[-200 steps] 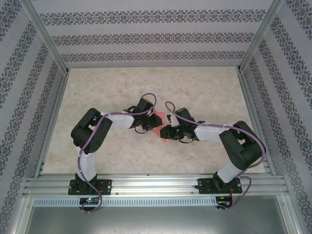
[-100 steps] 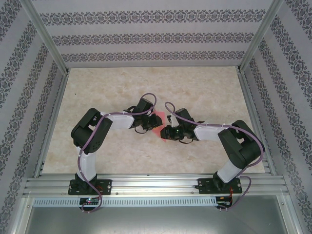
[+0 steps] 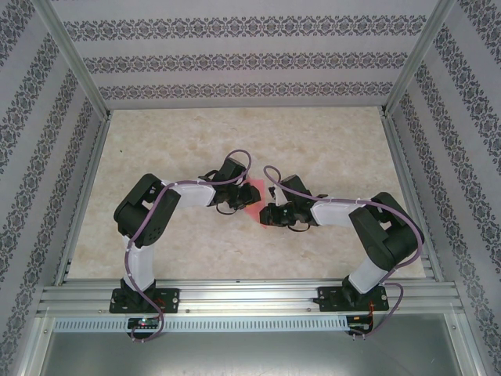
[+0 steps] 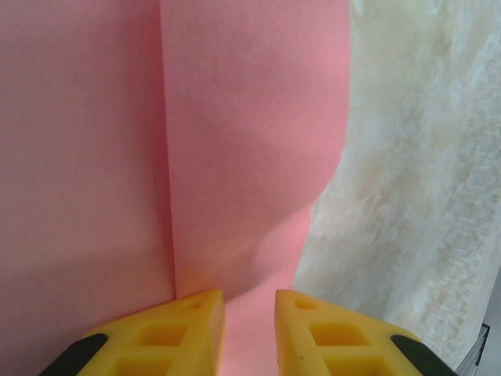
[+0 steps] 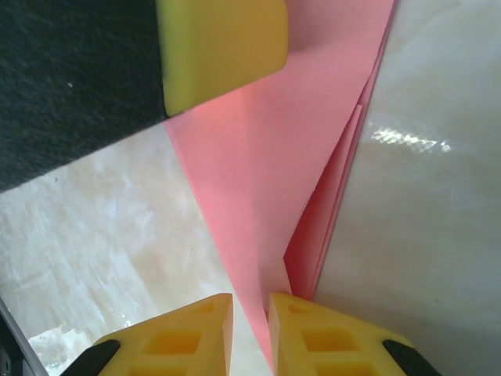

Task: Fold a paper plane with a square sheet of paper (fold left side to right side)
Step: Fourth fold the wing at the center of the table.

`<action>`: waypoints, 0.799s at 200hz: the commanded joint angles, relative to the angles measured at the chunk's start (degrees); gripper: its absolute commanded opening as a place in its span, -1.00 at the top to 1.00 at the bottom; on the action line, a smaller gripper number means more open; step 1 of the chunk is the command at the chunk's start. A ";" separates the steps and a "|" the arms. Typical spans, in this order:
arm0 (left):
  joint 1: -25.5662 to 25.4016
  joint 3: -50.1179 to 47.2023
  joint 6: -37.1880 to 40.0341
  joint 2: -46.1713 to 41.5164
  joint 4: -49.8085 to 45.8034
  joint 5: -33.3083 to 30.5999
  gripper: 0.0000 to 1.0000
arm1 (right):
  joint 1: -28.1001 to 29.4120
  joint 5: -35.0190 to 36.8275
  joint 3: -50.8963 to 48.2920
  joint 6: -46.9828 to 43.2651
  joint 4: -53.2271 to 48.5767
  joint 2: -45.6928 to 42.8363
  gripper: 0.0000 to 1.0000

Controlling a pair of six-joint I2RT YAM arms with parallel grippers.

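From above, the sheet of paper (image 3: pixel 250 196) lies near the middle of the table (image 3: pixel 329 141), already smaller than a full square and with a point toward 5 o'clock. The left gripper (image 3: pixel 237 205) sits at its 9 o'clock side and the right gripper (image 3: pixel 264 215) at its 5 o'clock corner. Both are low on the paper. The jaws are too small here to judge.

In the left wrist view, the two yellow fingers (image 4: pixel 176 333) stand a little apart at 6 o'clock, and pink paper shows through the narrow gap. They seem to lie over the sheet, not to pinch it. A straight crease runs from 12 to 6 o'clock. The free edge at 3 o'clock curves and looks slightly lifted off the table.

In the right wrist view, the fingers (image 5: pixel 184 337) are also slightly apart at 6 o'clock, and the sharp point of the paper reaches into the gap. Whether they nip it, I cannot tell. A second layer shows at 4 o'clock. A finger of the left gripper (image 5: pixel 219 55) rests on the paper at 11 o'clock.

I judge that the nose folds are made and the half fold, left side onto right, is in hand. The next move calls for holding the crease down firmly while the loose side is carried across with the edges matched, and then pressed flat. A thin sheet may slip or buckle.
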 commanded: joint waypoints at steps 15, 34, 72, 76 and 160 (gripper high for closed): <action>-0.20 -0.78 0.21 2.40 -3.19 -2.78 0.48 | 1.07 2.00 -0.68 -1.67 -4.03 1.44 0.61; -0.22 -0.86 0.23 2.37 -3.10 -2.81 0.47 | 1.34 3.03 -0.75 -1.87 -5.06 1.50 0.64; -0.24 -1.04 0.20 2.44 -2.90 -2.88 0.48 | 1.60 4.87 -1.31 -1.86 -7.68 0.94 0.72; -0.20 -1.04 0.25 2.37 -2.90 -2.86 0.47 | 1.64 5.07 -1.36 -1.86 -7.87 0.82 0.72; -0.19 -1.13 0.12 2.62 -2.81 -2.92 0.48 | 3.66 6.71 -4.56 -1.08 -11.09 -2.53 0.78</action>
